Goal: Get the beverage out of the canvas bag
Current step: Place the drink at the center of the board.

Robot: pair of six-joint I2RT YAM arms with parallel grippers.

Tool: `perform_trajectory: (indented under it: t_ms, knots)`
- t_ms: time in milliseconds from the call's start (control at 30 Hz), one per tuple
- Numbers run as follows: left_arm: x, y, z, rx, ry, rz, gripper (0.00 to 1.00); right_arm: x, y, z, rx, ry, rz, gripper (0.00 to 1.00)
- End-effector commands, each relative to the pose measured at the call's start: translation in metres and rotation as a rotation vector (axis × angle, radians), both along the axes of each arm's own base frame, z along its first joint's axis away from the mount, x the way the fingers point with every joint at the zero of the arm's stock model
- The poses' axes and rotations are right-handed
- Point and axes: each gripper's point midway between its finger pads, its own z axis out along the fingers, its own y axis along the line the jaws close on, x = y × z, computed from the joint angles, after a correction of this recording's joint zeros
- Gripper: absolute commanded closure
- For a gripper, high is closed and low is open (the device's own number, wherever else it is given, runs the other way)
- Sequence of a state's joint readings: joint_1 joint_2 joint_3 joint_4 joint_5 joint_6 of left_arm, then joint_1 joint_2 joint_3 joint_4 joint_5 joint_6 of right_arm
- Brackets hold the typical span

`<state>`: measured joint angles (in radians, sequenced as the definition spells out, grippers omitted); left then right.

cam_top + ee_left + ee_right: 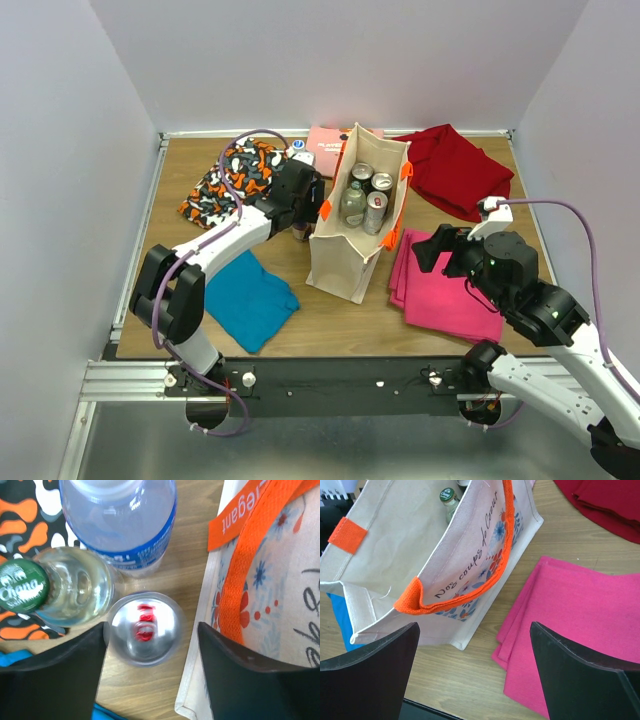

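On the far left of the bench lies a spotty orange, black and white cloth, and a blue cloth lies nearer to me. My left end effector hangs just beside the left wall of the canvas bag. Its two fingers are apart. A silver can with a red tab stands on the wood between them. The left finger is right at the can's edge, and there is a gap on the other side, so I am not squeezing it. Next to the can stand a glass bottle with a green cap and a clear water bottle with a blue label. All three are outside the bag. The canvas bag stands upright in the middle of the bench with its top open. It has orange handles and flowers and writing on one side. Inside it I see more drinks: three cans and a small bottle. A pink box sits behind the bag. To the right, a red cloth lies at the back and a folded pink cloth lies in front, close to the bag. My right end effector hangs over the pink cloth, facing the bag, with its fingers wide apart and nothing in them.
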<state>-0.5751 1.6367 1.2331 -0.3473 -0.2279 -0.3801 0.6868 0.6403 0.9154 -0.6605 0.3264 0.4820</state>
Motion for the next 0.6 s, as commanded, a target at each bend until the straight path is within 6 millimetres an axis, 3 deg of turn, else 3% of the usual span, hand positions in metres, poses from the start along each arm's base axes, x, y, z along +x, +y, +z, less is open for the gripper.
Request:
perform_trajectory:
  t_ms: [0,67,267,567]
  knots:
    - [0.007,0.003,0.026,-0.019,-0.053,0.036,0.07,0.001,-0.005,0.000,-0.001,-0.003,-0.025,0.00]
    - [0.004,0.005,0.026,-0.018,-0.052,0.038,0.02,0.001,-0.005,0.001,0.000,-0.004,-0.027,0.00]
    - [-0.002,0.014,0.041,-0.017,-0.075,0.058,0.01,0.004,-0.001,0.002,0.002,-0.006,-0.017,0.00]
    - [-0.015,0.039,0.096,0.020,-0.195,0.060,0.01,0.014,0.021,0.026,0.086,-0.067,0.037,0.00]
